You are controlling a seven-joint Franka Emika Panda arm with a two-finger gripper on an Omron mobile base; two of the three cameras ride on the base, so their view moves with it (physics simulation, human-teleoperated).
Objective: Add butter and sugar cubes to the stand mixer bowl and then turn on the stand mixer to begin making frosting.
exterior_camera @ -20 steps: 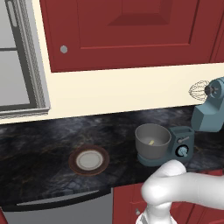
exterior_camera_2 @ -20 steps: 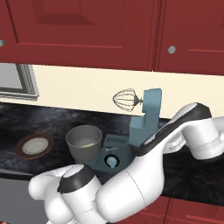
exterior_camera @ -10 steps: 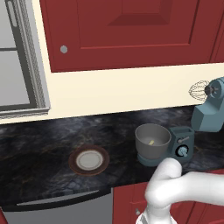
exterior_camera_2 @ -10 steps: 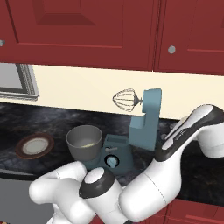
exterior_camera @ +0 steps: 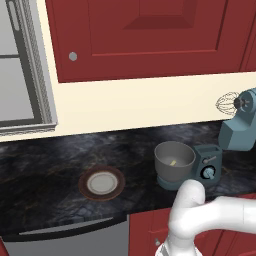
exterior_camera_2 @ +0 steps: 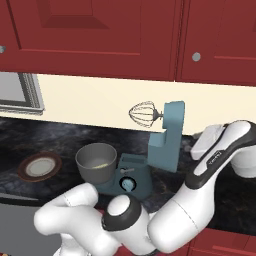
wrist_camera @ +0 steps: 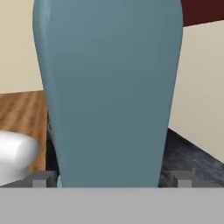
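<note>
Since the frame a second ago the arm has swung further right behind the mixer, its forearm moving away from the tilted head; the bowl, plate and mixer have not shifted. The pincer sits right up against the teal back of the stand mixer, its two dark tips set wide apart on either side of the mixer head, holding nothing. In the right base view the hand shows just right of that head.

The mixer's head is tipped back, the wire whisk raised clear above the grey bowl, which sits on the mixer's base just left of the round knob. Inside the bowl lies a small pale yellow piece, most likely the butter; whether sugar cubes are in there too is too small to tell.

So the butter looks to be in, and the switching on is left. The brown-rimmed plate on the dark counter carries nothing.
</note>
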